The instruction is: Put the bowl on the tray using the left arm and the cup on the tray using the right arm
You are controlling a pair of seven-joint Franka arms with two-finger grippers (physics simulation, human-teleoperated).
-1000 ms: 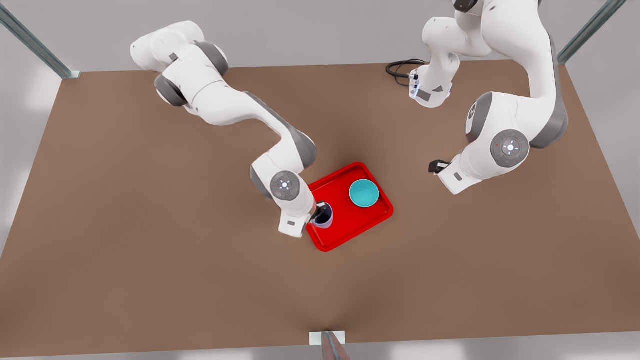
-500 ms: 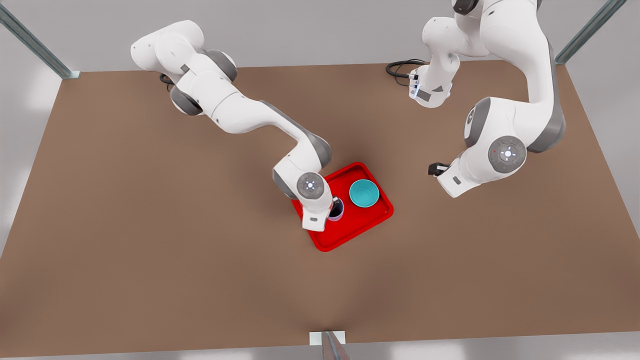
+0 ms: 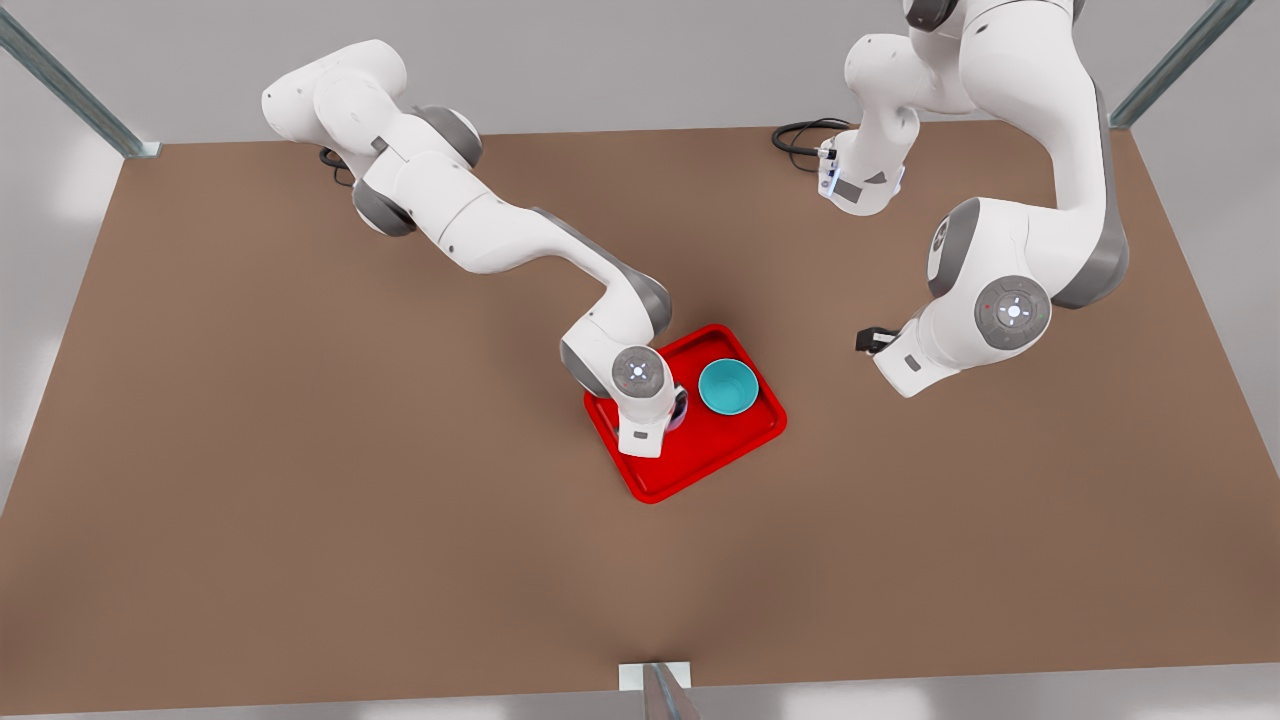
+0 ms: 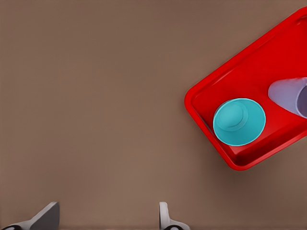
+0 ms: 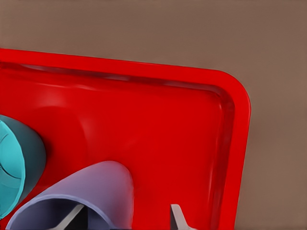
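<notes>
Right gripper (image 5: pixel 127 215) over tray (image 3: pixel 745 440), fingers straddling cup (image 5: pixel 86 201) wall, not gripping it. Left gripper (image 4: pixel 108 218) spread wide, empty, above bare table (image 3: pixel 300 500). Bowl (image 3: pixel 727 387) on tray beside cup.

Brown table (image 3: pixel 300 450): red tray (image 3: pixel 700 465) (mid-table), black cable (image 3: pixel 800 135).
</notes>
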